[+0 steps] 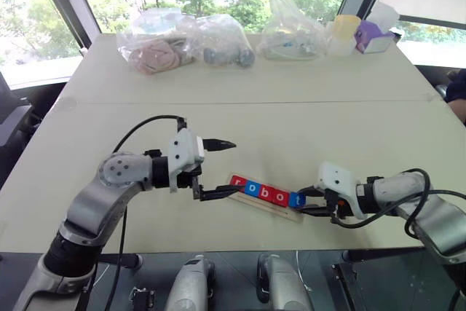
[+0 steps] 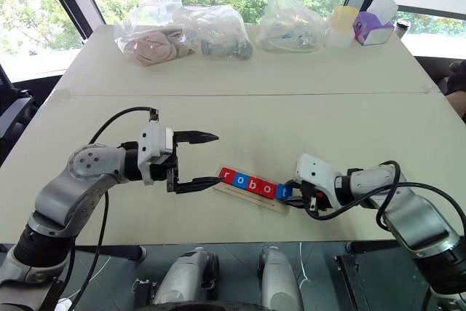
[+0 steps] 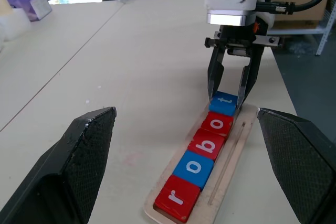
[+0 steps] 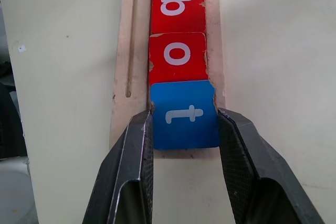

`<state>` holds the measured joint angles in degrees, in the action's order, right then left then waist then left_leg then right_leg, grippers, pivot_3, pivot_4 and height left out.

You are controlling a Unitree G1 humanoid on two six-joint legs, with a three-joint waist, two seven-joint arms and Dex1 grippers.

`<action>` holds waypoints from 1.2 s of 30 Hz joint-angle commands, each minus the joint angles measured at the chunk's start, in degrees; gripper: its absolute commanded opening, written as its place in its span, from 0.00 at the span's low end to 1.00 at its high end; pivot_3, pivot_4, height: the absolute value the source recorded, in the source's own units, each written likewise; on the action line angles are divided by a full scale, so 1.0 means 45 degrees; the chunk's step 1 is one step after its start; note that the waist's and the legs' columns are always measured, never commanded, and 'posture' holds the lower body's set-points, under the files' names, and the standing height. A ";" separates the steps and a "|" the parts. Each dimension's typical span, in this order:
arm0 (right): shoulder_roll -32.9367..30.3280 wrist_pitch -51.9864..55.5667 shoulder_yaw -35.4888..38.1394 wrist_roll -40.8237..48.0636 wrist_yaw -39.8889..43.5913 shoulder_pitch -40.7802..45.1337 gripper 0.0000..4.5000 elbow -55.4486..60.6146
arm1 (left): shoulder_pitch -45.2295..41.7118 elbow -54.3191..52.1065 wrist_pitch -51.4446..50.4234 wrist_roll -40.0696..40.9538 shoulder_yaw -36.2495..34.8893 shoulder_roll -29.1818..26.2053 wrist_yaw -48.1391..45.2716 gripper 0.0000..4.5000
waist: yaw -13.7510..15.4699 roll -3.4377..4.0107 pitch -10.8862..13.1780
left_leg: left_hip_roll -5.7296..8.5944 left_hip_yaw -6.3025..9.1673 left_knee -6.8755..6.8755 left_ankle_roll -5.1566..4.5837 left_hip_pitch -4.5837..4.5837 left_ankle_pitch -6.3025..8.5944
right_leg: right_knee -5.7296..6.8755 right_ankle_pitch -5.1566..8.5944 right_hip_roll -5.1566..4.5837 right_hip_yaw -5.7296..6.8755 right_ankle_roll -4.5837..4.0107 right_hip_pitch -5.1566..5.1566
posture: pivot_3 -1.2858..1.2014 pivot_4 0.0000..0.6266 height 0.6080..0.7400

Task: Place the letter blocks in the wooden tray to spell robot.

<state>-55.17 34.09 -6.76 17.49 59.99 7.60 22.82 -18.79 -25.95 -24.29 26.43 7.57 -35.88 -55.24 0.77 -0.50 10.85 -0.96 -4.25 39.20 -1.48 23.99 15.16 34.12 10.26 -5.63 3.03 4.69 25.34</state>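
The blue "t" block (image 4: 185, 114) sits at the right-hand end of the wooden tray (image 3: 231, 156), last in a row that reads r, o, b, o, t. The tray lies near the front edge of the table (image 1: 240, 85), about midway along it. The right gripper (image 4: 184, 129) pinches that "t" block by its two side edges, its black fingers (image 4: 134, 150) pressed against the tile and lying over the tray rim.

These tiles look small, flat, stiff and light, probably wood with a painted face that is chipped along the edges. A grip across two opposite side edges seems right, since the faces offer nothing to hold. The tiles sit snug between the rims, so I would expect a tilted one to jam rather than drop flat.

The left gripper (image 1: 217, 169) hovers at the tray's "r" end, fingers spread wide, the lower one just beside the red "r" block (image 3: 176, 198). Clear plastic bags (image 1: 182, 41) line the far edge.
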 commanded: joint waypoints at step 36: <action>-0.0087 0.0733 0.0175 0.0281 -0.0050 0.0149 0.47 0.0634 | -0.0232 -0.0309 0.0169 0.0108 -0.0041 0.0037 -0.0085 1.00 | 0.0000 0.0000 0.0000 | 0.0000 0.0001 0.0000 0.0000 0.0000 0.0000 | -0.0001 0.0003 0.0000 0.0000 0.0005 0.0000 | 0.52 0.24 1.00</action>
<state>-55.15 37.28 -7.08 18.38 59.94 7.80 23.70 -18.86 -25.97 -24.35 26.48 7.69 -35.85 -55.32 0.77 -0.50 10.85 -0.96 -4.24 39.20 -1.48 23.99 15.16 34.12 10.28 -5.63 3.03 4.71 25.34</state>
